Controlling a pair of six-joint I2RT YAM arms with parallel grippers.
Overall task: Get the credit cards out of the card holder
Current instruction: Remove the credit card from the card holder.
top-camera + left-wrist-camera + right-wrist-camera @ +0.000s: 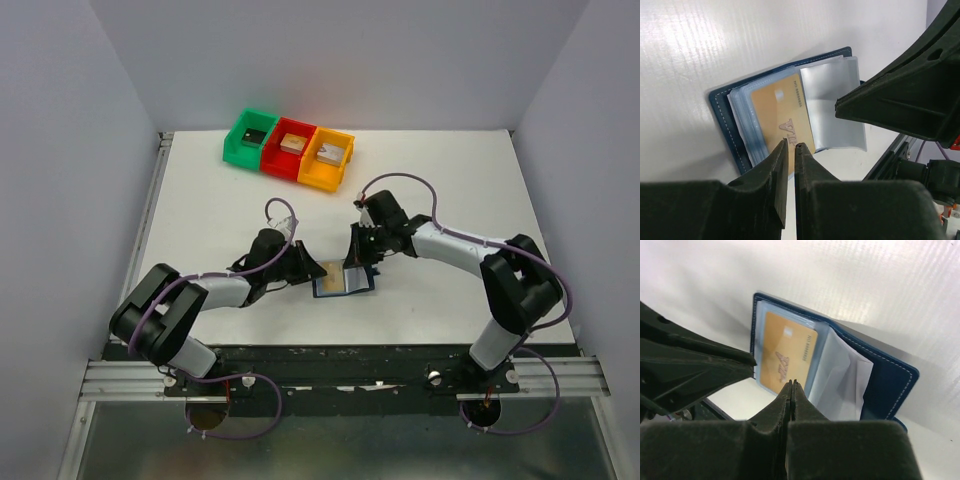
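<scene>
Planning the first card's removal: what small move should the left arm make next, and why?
Probably nudge the left gripper onto the tan-gold card's near edge: its fingers stand barely parted there, the card sits pocketed in the open card holder, right gripper shut beside it.

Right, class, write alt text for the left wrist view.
Open navy card holder on a table, a tan-gold card in its clear sleeve. The nearly shut left gripper sits at the card's edge; the right gripper hangs beside.
</scene>
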